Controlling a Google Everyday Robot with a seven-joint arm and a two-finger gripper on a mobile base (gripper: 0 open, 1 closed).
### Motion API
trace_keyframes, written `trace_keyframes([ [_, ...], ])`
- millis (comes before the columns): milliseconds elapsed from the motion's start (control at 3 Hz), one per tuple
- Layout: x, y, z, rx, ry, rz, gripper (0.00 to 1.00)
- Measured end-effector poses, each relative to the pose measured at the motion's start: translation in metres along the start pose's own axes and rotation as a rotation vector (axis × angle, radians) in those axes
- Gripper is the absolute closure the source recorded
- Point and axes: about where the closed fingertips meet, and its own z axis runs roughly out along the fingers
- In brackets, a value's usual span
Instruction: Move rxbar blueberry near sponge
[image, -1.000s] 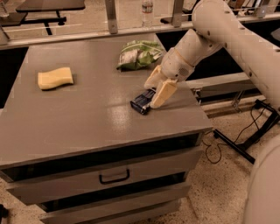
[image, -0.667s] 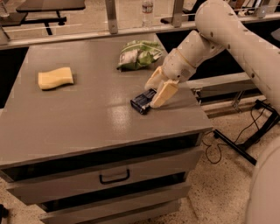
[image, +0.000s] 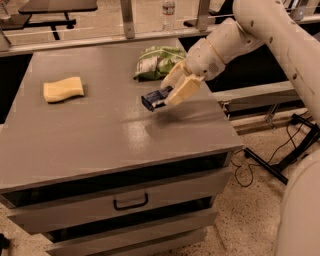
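The rxbar blueberry (image: 153, 100), a small dark navy bar, is held in my gripper (image: 171, 90) and lifted a little above the grey table top (image: 100, 135), right of centre. The cream fingers (image: 184, 89) are shut on its right end. Its shadow lies on the table below it. The sponge (image: 63, 89), a pale yellow block, lies flat at the far left of the table, well apart from the bar. My white arm (image: 260, 30) comes in from the upper right.
A green-and-white snack bag (image: 158, 62) lies at the back of the table, just behind the gripper. The table has drawers below with a handle (image: 131, 203). The table's right edge is close under the arm. Cables lie on the floor at right.
The gripper has lifted the bar off the table and carried it slightly up and left. The sponge and the bag have not moved.
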Motion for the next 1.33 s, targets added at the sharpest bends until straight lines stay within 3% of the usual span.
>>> trace_keyframes([
  [333,-0.051,-0.022,-0.014,0.057,-0.037,-0.016,1.00],
  [667,-0.107,-0.068,0.011,0.125,-0.055,0.024,1.00],
  [1333,-0.167,-0.113,0.072,0.156,-0.091,0.065,1.00],
])
